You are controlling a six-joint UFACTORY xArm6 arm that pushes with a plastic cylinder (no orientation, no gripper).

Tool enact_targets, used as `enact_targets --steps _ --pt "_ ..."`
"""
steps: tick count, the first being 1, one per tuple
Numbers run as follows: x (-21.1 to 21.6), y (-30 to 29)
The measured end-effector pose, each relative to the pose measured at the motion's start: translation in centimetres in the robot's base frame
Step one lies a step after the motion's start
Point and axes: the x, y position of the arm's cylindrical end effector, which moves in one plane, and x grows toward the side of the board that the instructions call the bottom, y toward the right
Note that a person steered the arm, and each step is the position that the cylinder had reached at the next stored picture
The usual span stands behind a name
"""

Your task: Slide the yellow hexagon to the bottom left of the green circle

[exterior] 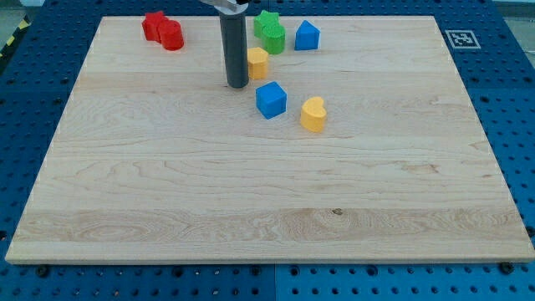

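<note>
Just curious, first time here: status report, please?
My tip touching yellow hexagon block, its left side. Green circle block up-right, adjacent. Nothing between.

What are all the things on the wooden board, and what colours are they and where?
red blocks: two, red, touching each other near the view's top left; exact shapes hard to tell.
green blocks: two, green, pressed together at the view's top middle.
blue triangle block: one, blue, just right of the green blocks.
yellow hexagon: one, yellow, below the green blocks, slightly to their left.
blue cube: one, blue, below the yellow hexagon.
yellow heart-like block: one, yellow, right of the blue cube.
wooden board: one, pale wood, on a blue perforated table.
marker tag: one, black and white, off the board's top right corner.
my tip: one, dark rod, just left of the yellow hexagon.
</note>
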Motion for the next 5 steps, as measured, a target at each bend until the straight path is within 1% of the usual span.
enact_targets --steps 2,4,5 --pt "-0.4 0.3" --pt "-4.0 0.7" --pt "-2.3 0.7"
